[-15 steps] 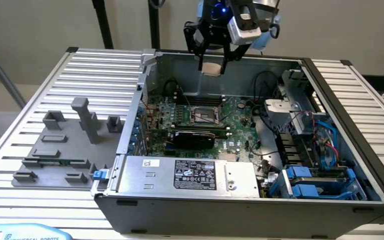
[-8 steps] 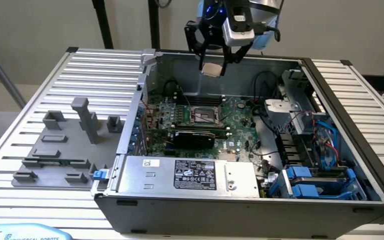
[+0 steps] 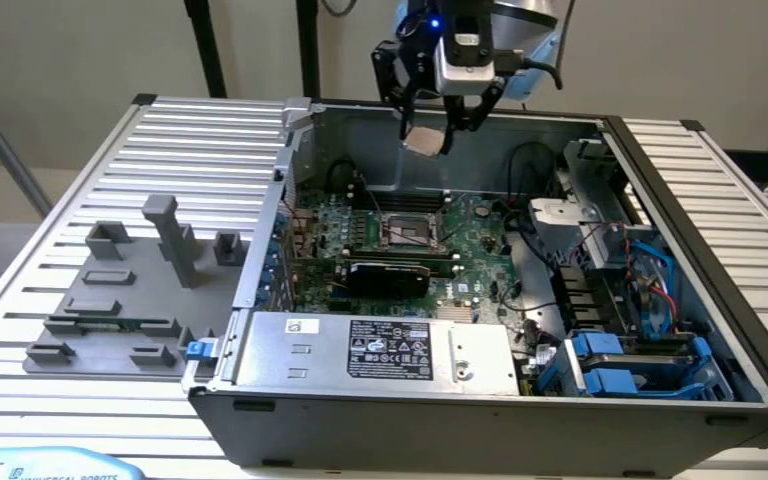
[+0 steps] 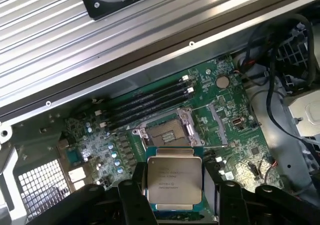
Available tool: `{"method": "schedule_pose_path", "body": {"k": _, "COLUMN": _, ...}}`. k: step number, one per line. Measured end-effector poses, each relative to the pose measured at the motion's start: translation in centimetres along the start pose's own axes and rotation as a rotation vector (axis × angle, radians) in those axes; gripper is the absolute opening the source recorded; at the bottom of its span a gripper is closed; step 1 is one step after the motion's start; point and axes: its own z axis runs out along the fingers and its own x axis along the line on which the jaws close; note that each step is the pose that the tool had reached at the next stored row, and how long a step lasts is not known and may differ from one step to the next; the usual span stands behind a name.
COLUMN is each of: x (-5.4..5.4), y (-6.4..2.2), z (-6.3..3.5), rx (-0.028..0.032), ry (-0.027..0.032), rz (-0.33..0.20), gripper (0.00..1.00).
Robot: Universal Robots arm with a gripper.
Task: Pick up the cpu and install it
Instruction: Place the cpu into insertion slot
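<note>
At the exterior view's left, grey fixture blocks [image 3: 131, 290] are sitting on the slatted table [image 3: 211, 130]. Just beside them, toward the right, an open computer case [image 3: 491, 420] is lying on its side. It is exposing a green motherboard [image 3: 471, 250] with a silver-framed socket [image 3: 407, 232] near the board's middle. Over the case's far wall the end effector [image 3: 427, 135] is hanging in the air, its black fingers [image 4: 131, 197] pinching the cpu [image 3: 424, 141] by two opposite edges. In the wrist view the chip's silver top is facing the camera, apart from the socket. At the exterior view's right, blue drive caddies [image 3: 624, 365] are sitting inside the case.
</note>
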Motion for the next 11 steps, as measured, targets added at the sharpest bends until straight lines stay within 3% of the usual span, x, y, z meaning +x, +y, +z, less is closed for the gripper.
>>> {"method": "schedule_pose_path", "body": {"k": 11, "x": -0.01, "y": -0.03, "z": 0.31, "rx": -0.007, "ry": -0.0154, "rz": 0.2, "gripper": 0.55}}
